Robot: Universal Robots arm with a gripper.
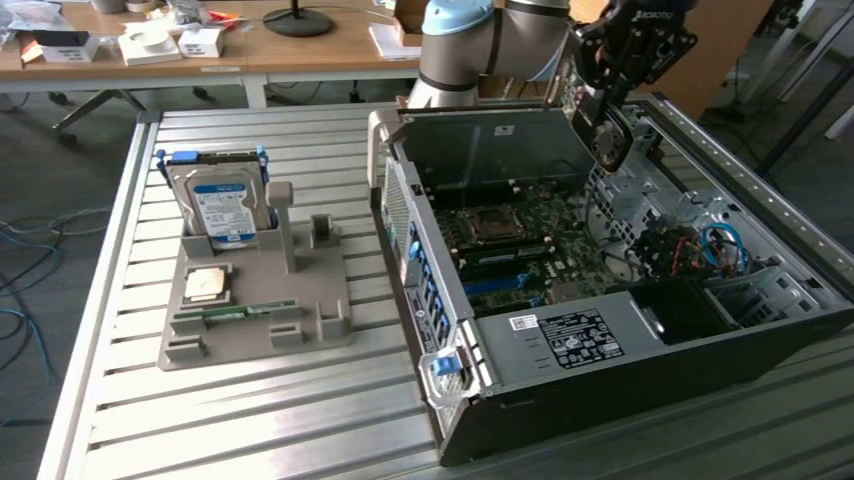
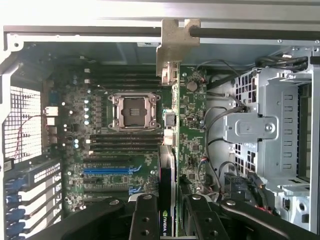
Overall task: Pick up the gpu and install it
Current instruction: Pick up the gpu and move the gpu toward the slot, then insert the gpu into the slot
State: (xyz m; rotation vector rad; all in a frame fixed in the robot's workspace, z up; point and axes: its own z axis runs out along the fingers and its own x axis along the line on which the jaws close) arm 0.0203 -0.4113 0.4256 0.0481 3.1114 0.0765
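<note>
Slatted metal table (image 1: pixel 267 400) in a workshop, cluttered wooden desk (image 1: pixel 307 50) behind, with open case (image 1: pixel 641 360) lying on its side toward the exterior view's right. Just beside it, toward the exterior view's left, grey tray (image 1: pixel 314 290) carrying a hard drive (image 1: pixel 220 205) stood upright at the back, a CPU (image 1: pixel 207 285) lying flat in front of it and a RAM stick (image 1: pixel 247 312) standing on its long edge nearer the front edge. Over the far end of the case, arm (image 1: pixel 461 40) with black gripper (image 1: pixel 603 100) clenched on the gpu (image 1: pixel 610 140), card hanging on edge below the fingers, above the board (image 1: pixel 534 240) and apart from it. Seen from the wrist, gripper (image 2: pixel 170 212) with fingers (image 2: pixel 145 215) pressed against both faces of the gpu (image 2: pixel 167 170), card edge-on and running away from the camera to its silver bracket (image 2: pixel 177 42), seen against the case rim. Below, green board (image 2: pixel 100 150) with socket (image 2: pixel 134 111) between rows of dark memory slots, blue slot (image 2: pixel 107 170) to one side of the card's line, and grey drive cage (image 2: pixel 285 125) with black cables (image 2: pixel 215 120) on the card's other side
</note>
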